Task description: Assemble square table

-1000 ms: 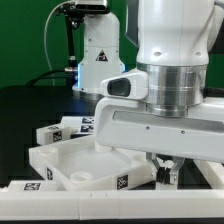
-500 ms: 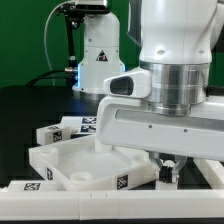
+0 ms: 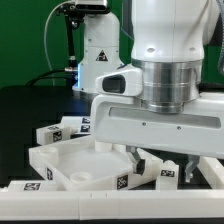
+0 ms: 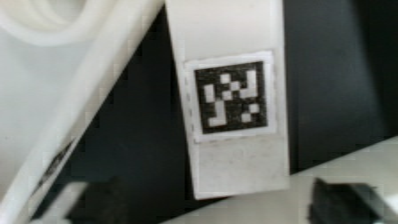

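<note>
**A:** Exterior view first. We count one tabletop [image 3: 72, 163], a white square tray with a raised rim. It lies flat on the dark bench [image 3: 28, 102] towards the exterior view's left.

**B:** We agree on one. What about the legs?

**A:** We make out four chunky white pieces with black-and-white tags. Two legs [image 3: 62, 129] lie close together just behind the tabletop's far corner. We cannot say whether they touch each other. A third leg [image 3: 148, 166] lies by the tabletop's corner on the exterior view's right, under the arm [image 3: 165, 70].

**B:** The arm hides most of that side, so there may be pieces we cannot count. Along the near edge we see one long white bar [image 3: 75, 204], and the fourth tagged piece lies just behind its left end.

**A:** In the background we also see one white robot base [image 3: 100, 50].

**B:** In the wrist view we count one tagged leg [image 4: 231, 100] lying across the dark bench, with one square tag facing the camera. The tabletop's rim [image 4: 71, 80] runs beside it and the two are apart.

**A:** And the gripper [image 4: 205, 205]?

**B:** Its two dark fingertips [image 4: 59, 203] stand wide apart. The end of that leg reaches towards the gap between them, and we see neither tip touching it. We take the gripper to be spread and holding nothing.
</note>
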### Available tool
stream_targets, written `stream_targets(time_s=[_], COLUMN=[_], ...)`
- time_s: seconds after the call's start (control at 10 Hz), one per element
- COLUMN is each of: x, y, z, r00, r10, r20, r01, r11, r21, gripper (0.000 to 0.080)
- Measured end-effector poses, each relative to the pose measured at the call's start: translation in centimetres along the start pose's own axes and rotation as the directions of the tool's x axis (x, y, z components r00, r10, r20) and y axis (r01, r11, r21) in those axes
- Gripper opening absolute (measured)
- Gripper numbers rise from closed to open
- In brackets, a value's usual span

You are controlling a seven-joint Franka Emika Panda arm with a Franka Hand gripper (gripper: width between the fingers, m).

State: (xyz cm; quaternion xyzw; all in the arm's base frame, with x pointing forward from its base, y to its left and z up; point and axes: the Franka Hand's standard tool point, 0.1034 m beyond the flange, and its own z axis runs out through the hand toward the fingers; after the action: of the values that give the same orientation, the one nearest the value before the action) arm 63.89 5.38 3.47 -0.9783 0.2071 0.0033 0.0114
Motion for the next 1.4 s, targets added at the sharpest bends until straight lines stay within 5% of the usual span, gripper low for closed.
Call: stream_targets(time_s=[0.2, 0.8, 1.0, 1.2, 1.4], x=[-0.6, -0.9, -0.9, -1.0, -1.2], y=[-0.8, -0.9, -0.9, -1.1, -2.1], z=[0.8, 1.7, 1.7, 1.4, -0.7], r00=[1.0, 1.0, 1.0, 1.0, 1.0], r10=[0.005, 0.001, 0.001, 0.009, 0.025], r20=[0.002, 0.0, 0.0, 0.001, -0.003], r01=[-0.005, -0.001, -0.001, -0.009, -0.025], r11=[1.0, 1.0, 1.0, 1.0, 1.0], r21=[0.0, -0.002, -0.002, 0.0, 0.015], gripper=[0.0642, 0.0645, 0.0288, 0.0282, 0.0282])
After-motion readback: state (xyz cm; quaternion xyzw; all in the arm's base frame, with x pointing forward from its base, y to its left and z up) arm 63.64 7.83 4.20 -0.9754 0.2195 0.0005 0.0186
